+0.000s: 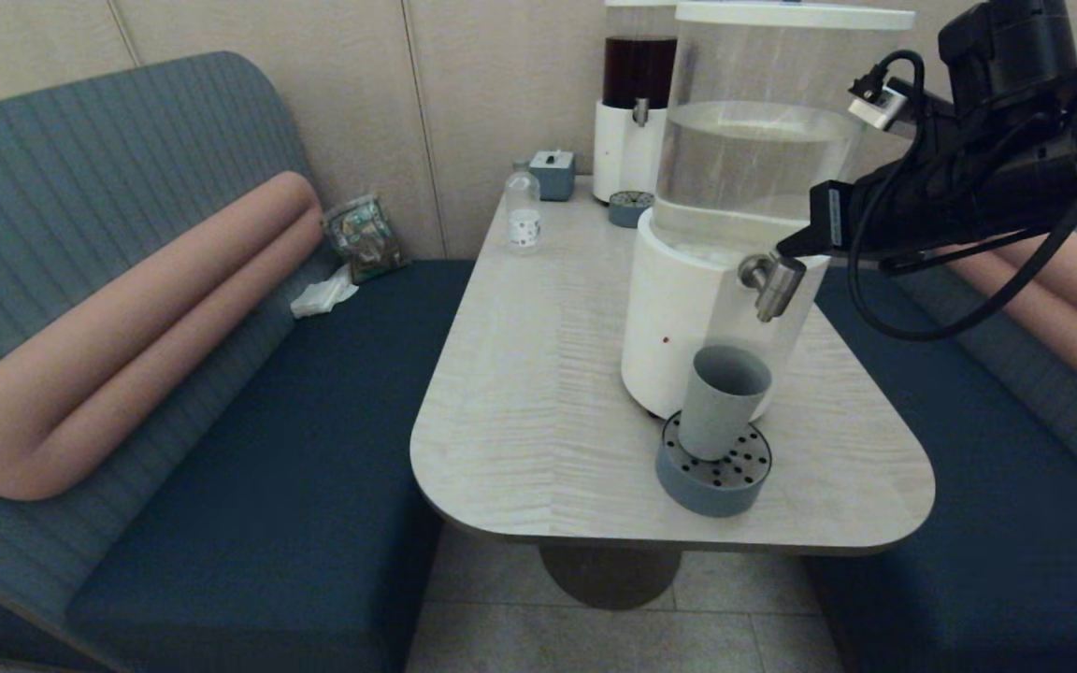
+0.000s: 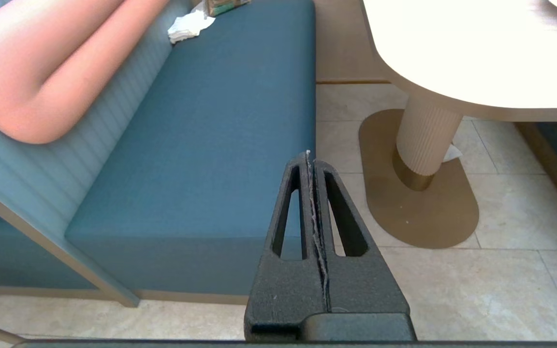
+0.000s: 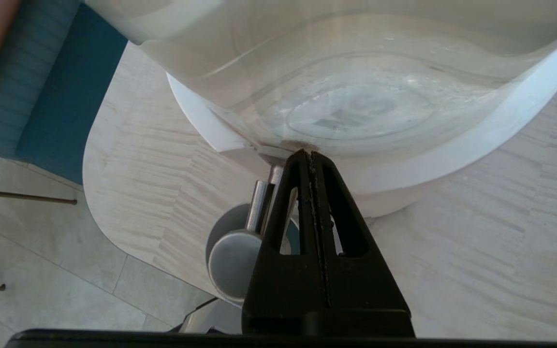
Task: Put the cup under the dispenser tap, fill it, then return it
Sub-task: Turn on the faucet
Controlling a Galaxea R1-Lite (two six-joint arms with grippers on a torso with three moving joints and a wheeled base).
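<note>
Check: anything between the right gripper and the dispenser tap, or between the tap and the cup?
Nothing visible. The right gripper, shut, sits right at the dispenser tap, with its tip beside the tap's base. The cup stands upright on the drip tray below the spout, with open air between.

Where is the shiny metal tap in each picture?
Head view: the dispenser tap sticks out of the white dispenser base, above the cup.
Left wrist view: not in it.
Right wrist view: the tap shows beside the shut right end effector.
Shared landmark: the table.
</note>
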